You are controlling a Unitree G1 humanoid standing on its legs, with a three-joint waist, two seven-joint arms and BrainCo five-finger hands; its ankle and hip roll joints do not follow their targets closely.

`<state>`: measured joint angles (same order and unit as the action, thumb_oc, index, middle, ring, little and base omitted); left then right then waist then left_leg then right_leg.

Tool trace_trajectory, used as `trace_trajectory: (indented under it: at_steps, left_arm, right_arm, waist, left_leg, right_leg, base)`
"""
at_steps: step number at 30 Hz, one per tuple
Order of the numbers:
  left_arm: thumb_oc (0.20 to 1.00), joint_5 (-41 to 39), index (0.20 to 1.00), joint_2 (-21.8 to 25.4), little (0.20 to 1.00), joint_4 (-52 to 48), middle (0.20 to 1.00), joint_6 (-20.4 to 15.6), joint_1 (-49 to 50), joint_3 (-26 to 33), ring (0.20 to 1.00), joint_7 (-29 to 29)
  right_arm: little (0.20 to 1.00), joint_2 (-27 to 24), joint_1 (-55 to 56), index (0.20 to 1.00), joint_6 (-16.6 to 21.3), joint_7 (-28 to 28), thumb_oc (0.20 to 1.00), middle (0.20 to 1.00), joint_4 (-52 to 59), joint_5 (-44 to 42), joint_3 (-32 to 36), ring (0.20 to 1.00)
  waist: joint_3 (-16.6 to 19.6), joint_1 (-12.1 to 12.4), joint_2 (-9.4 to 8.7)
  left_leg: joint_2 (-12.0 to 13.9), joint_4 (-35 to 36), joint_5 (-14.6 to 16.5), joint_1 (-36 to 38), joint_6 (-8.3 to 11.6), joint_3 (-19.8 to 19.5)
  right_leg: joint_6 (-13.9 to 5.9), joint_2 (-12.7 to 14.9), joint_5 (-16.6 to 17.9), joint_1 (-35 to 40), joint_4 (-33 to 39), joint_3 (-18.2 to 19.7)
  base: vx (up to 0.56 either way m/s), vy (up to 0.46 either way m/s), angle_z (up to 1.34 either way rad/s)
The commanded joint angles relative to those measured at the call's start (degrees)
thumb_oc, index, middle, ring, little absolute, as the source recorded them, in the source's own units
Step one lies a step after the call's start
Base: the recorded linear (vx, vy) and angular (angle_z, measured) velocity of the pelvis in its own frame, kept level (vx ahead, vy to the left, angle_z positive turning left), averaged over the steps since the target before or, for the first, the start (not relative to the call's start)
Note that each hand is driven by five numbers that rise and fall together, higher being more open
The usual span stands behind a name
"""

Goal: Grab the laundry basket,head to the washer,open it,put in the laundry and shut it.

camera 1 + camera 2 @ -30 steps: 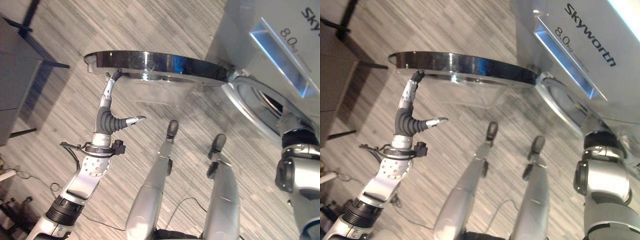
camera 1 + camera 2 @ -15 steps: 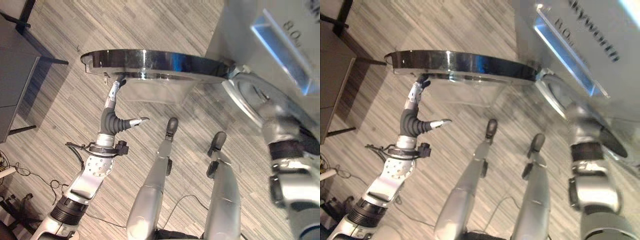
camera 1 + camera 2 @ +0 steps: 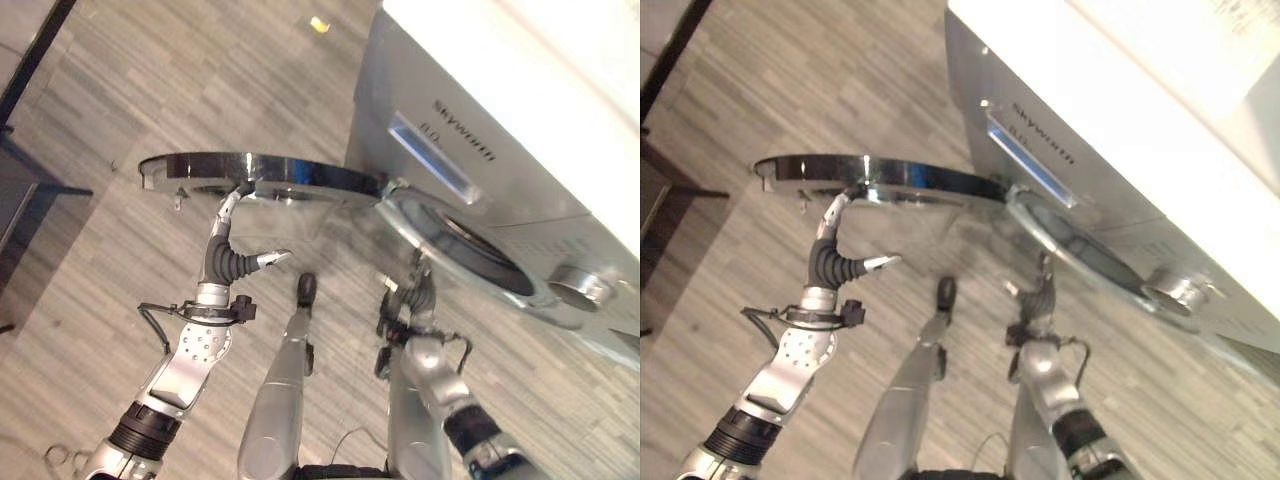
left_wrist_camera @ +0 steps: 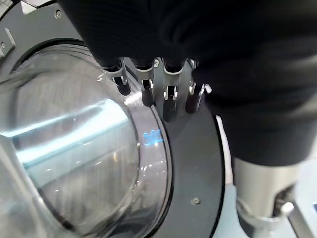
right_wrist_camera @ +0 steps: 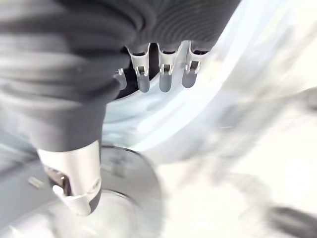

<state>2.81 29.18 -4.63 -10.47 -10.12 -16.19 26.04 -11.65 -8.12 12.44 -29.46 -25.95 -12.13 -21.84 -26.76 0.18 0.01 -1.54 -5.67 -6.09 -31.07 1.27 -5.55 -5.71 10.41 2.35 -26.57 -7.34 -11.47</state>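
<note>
The silver washer [image 3: 500, 120] stands at the right with its round opening [image 3: 480, 255] uncovered. Its door [image 3: 270, 177] is swung wide out to the left and shows edge-on as a chrome disc with a glass bowl [image 4: 64, 163] under it. My left hand [image 3: 228, 255] is open, its straight fingers [image 4: 168, 99] resting against the door's dark inner rim [image 4: 198, 163], thumb held apart. My right hand [image 3: 420, 298] hangs open in front of the washer, just below the opening, its fingers [image 5: 166, 79] straight and holding nothing.
A dark table [image 3: 20, 190] stands at the far left on the grey wood floor [image 3: 150, 90]. The washer's front carries a drawer panel [image 3: 440, 170] and a round dial [image 3: 580, 290] to the right of the opening.
The camera has swung, so more of the washer now shows. My right arm has come away from the washer's opening and now shows below it in view. My left hand stays on the door.
</note>
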Motion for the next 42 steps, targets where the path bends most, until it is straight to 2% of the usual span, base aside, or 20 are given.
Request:
trace_trajectory:
  at_steps: [1,2,6,9,12,13,14,16,17,20,21,26,29,31,34,35,37,38,41,42]
  left_arm:
    - [1.0,-1.5,1.0,0.8,1.0,-3.7,1.0,-3.5,2.1,2.1,1.0,-0.1]
    - [1.0,-1.5,1.0,0.8,1.0,-3.8,1.0,-3.5,2.2,2.1,1.0,-0.1]
    - [1.0,-6.5,1.0,1.8,1.0,-4.0,1.0,-4.0,7.7,7.0,1.0,-3.0]
    - [1.0,-7.7,1.0,1.3,1.0,-3.1,1.0,-3.8,10.9,10.0,1.0,-3.8]
    - [1.0,-7.7,1.0,0.3,1.0,-0.9,1.0,-3.2,13.5,11.8,1.0,-5.5]
    - [1.0,-6.6,1.0,0.1,1.0,0.0,1.0,-2.4,14.7,12.0,1.0,-5.7]
    - [1.0,-6.6,1.0,0.1,1.0,0.0,1.0,-2.4,14.7,12.0,1.0,-5.7]
    - [1.0,-5.3,1.0,0.1,1.0,0.7,1.0,-1.7,15.9,12.3,1.0,-6.2]
    - [1.0,-4.2,1.0,0.0,1.0,0.4,1.0,-1.4,17.3,12.7,1.0,-6.4]
    - [1.0,-3.9,1.0,-0.4,1.0,-0.3,1.0,-1.1,18.1,12.5,1.0,-7.4]
    - [1.0,-3.2,1.0,-1.1,1.0,0.0,1.0,-1.1,17.8,11.5,1.0,-7.8]
    - [1.0,-1.7,1.0,-2.8,1.0,2.4,1.0,-0.6,15.7,9.1,1.0,-8.8]
    - [1.0,-0.5,1.0,-3.7,1.0,3.9,1.0,0.0,14.7,8.5,1.0,-8.8]
    - [1.0,-0.4,1.0,-4.3,1.0,4.8,1.0,0.5,14.5,8.4,1.0,-9.1]
    - [1.0,0.2,1.0,-4.5,1.0,5.6,1.0,0.6,14.9,8.4,1.0,-10.0]
    - [1.0,1.0,1.0,-4.6,1.0,6.4,1.0,0.6,15.3,8.8,1.0,-10.5]
    - [1.0,0.9,1.0,-4.2,1.0,7.3,1.0,0.9,15.6,8.9,1.0,-11.3]
    - [1.0,0.9,1.0,-3.7,1.0,7.5,1.0,1.0,16.0,9.2,1.0,-11.7]
    - [1.0,0.2,1.0,-2.8,1.0,7.4,1.0,1.9,16.5,8.4,1.0,-15.4]
    - [1.0,-1.4,1.0,-3.2,1.0,7.3,1.0,2.2,16.8,7.4,1.0,-17.4]
  right_arm:
    - [1.0,-2.1,3.9,1.0,-0.7,5.6,1.0,1.0,0.9,2.5,1.6,1.0]
    - [1.0,-2.1,4.0,1.0,-0.8,5.7,1.0,1.0,1.0,2.5,1.5,1.0]
    - [1.0,-5.0,11.7,1.0,-1.5,9.3,1.0,1.0,3.4,3.8,6.4,1.0]
    - [1.0,-9.2,16.7,1.0,-1.1,8.5,1.0,1.0,10.4,8.9,11.7,1.0]
    - [1.0,-12.8,24.4,1.0,0.4,6.6,1.0,1.0,22.7,15.5,20.4,1.0]
    - [1.0,-12.9,26.9,1.0,1.5,6.0,1.0,1.0,30.1,17.1,23.8,1.0]
    - [1.0,-12.9,27.0,1.0,1.5,6.0,1.0,1.0,30.1,17.1,23.8,1.0]
    - [1.0,-14.1,28.6,1.0,2.8,4.8,1.0,1.0,37.5,20.6,26.8,1.0]
    - [1.0,-15.8,27.9,1.0,3.6,1.5,1.0,1.0,43.3,25.7,30.1,1.0]
    - [1.0,-16.4,25.6,1.0,3.1,-2.5,1.0,1.0,47.4,29.7,33.4,1.0]
    - [1.0,-17.1,20.4,1.0,2.0,-7.5,1.0,1.0,50.9,34.3,37.1,1.0]
    - [1.0,-19.5,10.5,1.0,-5.2,-16.7,1.0,1.0,52.6,45.0,43.8,1.0]
    - [1.0,-21.6,7.6,1.0,-11.3,-20.0,1.0,1.0,50.8,50.8,46.6,1.0]
    - [1.0,-21.6,7.7,1.0,-13.5,-20.4,1.0,1.0,50.4,52.3,48.8,1.0]
    - [1.0,-21.3,9.1,1.0,-13.4,-18.7,1.0,1.0,50.2,52.3,49.9,1.0]
    - [1.0,-21.4,9.8,1.0,-12.5,-16.4,1.0,1.0,49.1,49.6,50.3,1.0]
    - [1.0,-23.0,10.6,1.0,-11.0,-12.1,1.0,1.0,47.4,43.9,50.1,1.0]
    - [1.0,-25.7,11.2,1.0,-10.5,-9.4,1.0,1.0,46.0,41.2,49.7,1.0]
    - [1.0,-38.3,16.8,1.0,-6.2,6.2,1.0,1.0,42.4,24.6,50.1,1.0]
    - [1.0,-46.2,19.0,1.0,-4.9,13.5,1.0,1.0,40.0,15.2,51.1,1.0]
  waist:
    - [4.1,-0.7,-0.36]
    - [4.0,-0.7,-0.39]
    - [6.9,-2.4,-3.11]
    - [8.9,-4.0,-3.63]
    - [11.7,-6.7,-2.45]
    - [12.4,-8.6,-1.52]
    - [12.4,-8.6,-1.54]
    - [13.1,-10.1,-0.26]
    - [14.6,-10.7,0.55]
    - [16.0,-10.3,1.03]
    - [17.6,-9.6,1.46]
    - [19.9,-7.6,1.09]
    - [20.3,-6.9,0.37]
    - [20.7,-6.7,-0.44]
    - [21.6,-6.3,-1.58]
    - [22.3,-6.5,-2.6]
    - [22.5,-6.5,-3.47]
    - [22.5,-6.1,-4.2]
    - [23.1,-6.0,-6.85]
    - [23.9,-6.0,-7.13]
  left_leg:
    - [0.3,0.0,5.8,3.6,-0.78,2.1]
    - [0.4,0.0,5.9,3.8,-0.79,2.1]
    - [1.1,-4.3,10.9,9.2,-2.25,5.3]
    - [1.3,-5.4,13.6,13.1,-3.7,8.2]
    - [0.9,-4.8,15.4,19.1,-5.71,9.7]
    - [0.8,-3.4,15.3,22.3,-6.85,9.9]
    - [0.8,-3.3,15.2,22.3,-6.86,10.0]
    - [1.2,-1.7,15.3,25.5,-7.63,10.1]
    - [1.0,0.0,15.1,28.1,-7.91,10.4]
    - [0.9,1.5,14.6,29.8,-7.88,10.5]
    - [1.5,2.3,15.1,31.0,-7.68,10.3]
    - [1.8,2.1,16.2,32.2,-7.21,7.5]
    - [1.8,1.5,16.7,32.8,-6.88,6.0]
    - [1.5,1.5,17.0,33.3,-6.76,4.7]
    - [0.8,2.1,17.2,33.9,-6.63,3.8]
    - [0.5,2.6,17.2,34.3,-6.46,3.1]
    - [1.1,3.5,16.9,34.8,-6.02,2.6]
    - [1.4,3.6,16.7,34.9,-5.69,2.9]
    - [3.2,5.5,14.8,35.4,-3.96,2.6]
    - [4.6,7.1,14.1,36.1,-2.98,2.4]
  right_leg:
    - [-1.42,3.3,-1.1,5.4,-0.7,-2.5]
    - [-1.44,3.3,-1.1,5.6,-0.6,-2.5]
    - [-3.53,3.1,2.9,11.2,2.2,1.8]
    - [-4.94,3.4,6.0,12.6,2.5,5.9]
    - [-5.19,3.3,7.9,13.5,-3.1,9.0]
    - [-4.53,1.8,9.4,12.2,-9.8,11.8]
    - [-4.54,1.8,9.4,12.1,-9.8,11.9]
    - [-3.81,-1.0,7.7,11.0,-16.0,13.7]
    - [-3.73,-2.4,7.1,10.5,-18.3,14.6]
    - [-3.9,-2.7,7.5,10.6,-16.8,15.0]
    - [-4.3,-2.1,7.0,10.7,-13.6,15.1]
    - [-5.11,1.1,8.5,11.5,-1.1,15.1]
    - [-5.76,2.5,10.1,13.2,1.6,14.1]
    - [-6.5,3.0,11.4,14.9,2.3,13.8]
    - [-6.65,3.0,11.1,16.7,3.8,14.2]
    - [-7.74,2.7,12.7,17.3,4.5,16.1]
    - [-7.65,1.2,11.5,17.8,5.3,19.0]
    - [-7.54,1.1,11.7,17.7,5.3,19.1]
    - [-7.09,0.4,11.2,18.3,5.7,18.2]
    - [-6.62,-0.1,9.9,19.6,7.0,16.7]
  base:
    - [0.0,0.146,-0.06]
    - [0.15,0.182,-0.09]
    - [0.12,0.2,-0.41]
    - [0.1,0.261,-0.77]
    - [0.14,0.295,-0.73]
    - [0.08,0.205,-0.49]
    - [0.09,0.206,-0.32]
    - [0.14,0.162,-0.17]
    - [0.19,0.146,-0.25]
    - [0.13,0.033,-0.2]
    - [0.12,-0.042,-0.05]
    - [0.14,-0.089,0.15]
    - [0.09,-0.091,0.6]
    - [0.09,-0.125,0.88]
    - [0.09,-0.091,0.3]
    - [0.1,-0.12,-0.07]
    - [0.08,-0.158,0.03]
    - [0.03,-0.173,0.01]
    - [0.04,-0.216,-0.09]
    - [0.07,-0.167,0.06]
